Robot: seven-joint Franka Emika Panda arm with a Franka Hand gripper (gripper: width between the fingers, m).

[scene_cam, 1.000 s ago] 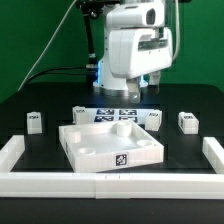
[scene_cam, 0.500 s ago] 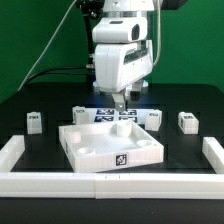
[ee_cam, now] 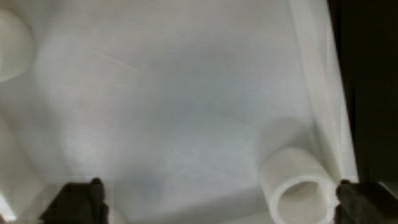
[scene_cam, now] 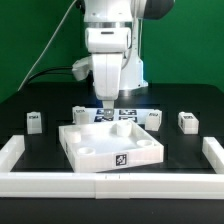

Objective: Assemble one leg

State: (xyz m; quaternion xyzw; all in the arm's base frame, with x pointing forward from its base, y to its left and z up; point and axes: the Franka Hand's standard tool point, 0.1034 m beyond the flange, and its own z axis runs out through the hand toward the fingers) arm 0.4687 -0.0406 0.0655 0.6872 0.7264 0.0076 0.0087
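Four small white legs with tags stand on the black table: one at the exterior view's far left (scene_cam: 33,121), one behind the square piece's left corner (scene_cam: 80,114), one behind its right corner (scene_cam: 153,119), one at the far right (scene_cam: 187,121). The large white square piece (scene_cam: 110,146) lies in the middle. My gripper (scene_cam: 105,104) hangs over its back edge, open and empty. In the wrist view my gripper (ee_cam: 217,206) has its dark fingertips (ee_cam: 80,200) wide apart over the square piece's white surface (ee_cam: 178,100), with a round corner hole (ee_cam: 302,186) by one finger.
The marker board (scene_cam: 122,113) lies flat behind the square piece. A low white rail (scene_cam: 110,186) runs along the front, with side arms at the left (scene_cam: 12,152) and right (scene_cam: 212,152). Cables hang behind the arm.
The arm has swung toward the exterior view's left, from over the right back corner of the square piece to over its back middle. The parts on the table have not moved.
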